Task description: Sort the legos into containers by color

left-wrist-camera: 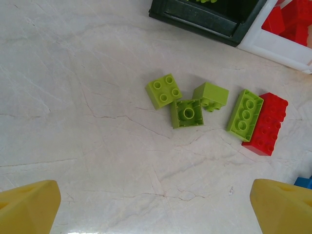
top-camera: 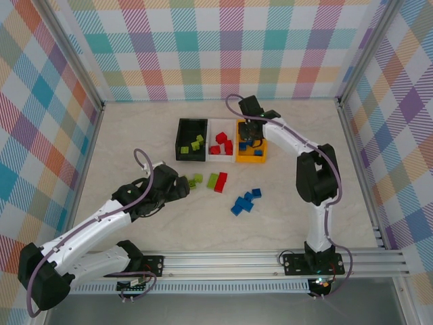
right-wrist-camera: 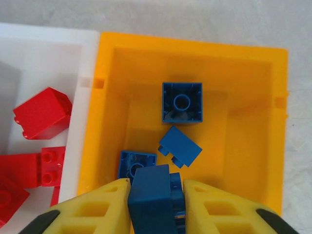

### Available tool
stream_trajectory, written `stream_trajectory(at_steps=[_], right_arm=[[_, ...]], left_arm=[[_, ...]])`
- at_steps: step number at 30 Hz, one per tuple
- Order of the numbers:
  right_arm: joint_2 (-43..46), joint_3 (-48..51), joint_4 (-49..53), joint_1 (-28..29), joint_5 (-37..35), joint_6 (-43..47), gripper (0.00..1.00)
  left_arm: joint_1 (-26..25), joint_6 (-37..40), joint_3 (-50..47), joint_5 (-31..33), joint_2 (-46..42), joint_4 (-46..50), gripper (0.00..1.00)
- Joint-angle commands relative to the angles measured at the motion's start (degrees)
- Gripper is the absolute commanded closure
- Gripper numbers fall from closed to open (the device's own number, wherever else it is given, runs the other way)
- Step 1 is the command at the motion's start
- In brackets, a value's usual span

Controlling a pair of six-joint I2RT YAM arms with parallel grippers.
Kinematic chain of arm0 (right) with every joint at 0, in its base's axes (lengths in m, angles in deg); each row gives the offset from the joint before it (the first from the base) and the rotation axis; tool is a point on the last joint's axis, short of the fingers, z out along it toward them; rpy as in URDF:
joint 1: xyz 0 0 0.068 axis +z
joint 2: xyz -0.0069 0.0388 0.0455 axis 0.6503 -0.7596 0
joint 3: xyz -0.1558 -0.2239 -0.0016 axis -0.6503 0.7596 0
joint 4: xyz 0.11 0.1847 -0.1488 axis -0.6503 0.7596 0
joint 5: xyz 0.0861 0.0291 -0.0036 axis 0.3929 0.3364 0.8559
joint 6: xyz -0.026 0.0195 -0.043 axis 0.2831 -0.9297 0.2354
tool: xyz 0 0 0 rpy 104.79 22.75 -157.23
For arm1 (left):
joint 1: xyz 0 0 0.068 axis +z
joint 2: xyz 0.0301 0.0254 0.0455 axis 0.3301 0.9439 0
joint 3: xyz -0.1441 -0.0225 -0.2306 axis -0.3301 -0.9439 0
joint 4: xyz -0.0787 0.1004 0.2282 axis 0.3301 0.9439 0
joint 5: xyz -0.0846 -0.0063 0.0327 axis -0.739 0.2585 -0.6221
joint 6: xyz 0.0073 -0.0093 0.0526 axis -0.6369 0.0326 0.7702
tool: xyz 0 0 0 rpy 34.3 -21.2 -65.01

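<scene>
Your left gripper [left-wrist-camera: 156, 207] hangs over the table [left-wrist-camera: 73, 97] with its jaws spread wide. Just ahead of it lie four lime green legos [left-wrist-camera: 187, 113], and a red brick [left-wrist-camera: 265, 124] touches the long one. Loose blue bricks [top-camera: 245, 202] sit to the right. Farther off, your right gripper [right-wrist-camera: 156, 192] pinches a blue brick [right-wrist-camera: 151, 207] over the orange-yellow bin [right-wrist-camera: 243, 63], next to the white bin [right-wrist-camera: 48, 44] and the black bin [top-camera: 191, 127].

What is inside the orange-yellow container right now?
Three blue bricks lie inside the orange-yellow container. A fourth blue brick, between the right jaws, covers part of one and the floor beneath.
</scene>
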Motion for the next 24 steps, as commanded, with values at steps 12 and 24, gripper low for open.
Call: stream_trajectory(at_steps=[12,24], right_arm=[[17.0,14.6,-4.5,2.0,3.9,-2.2,0.32],[24.7,27.2,-8.0,2.5,4.4,-4.9,0.33]], left_arm=[[2.3,5.1,3.0,-6.5,8.6,-1.3,0.0],[3.0,9.6,11.1,-8.7,32.7,-6.1,0.14]])
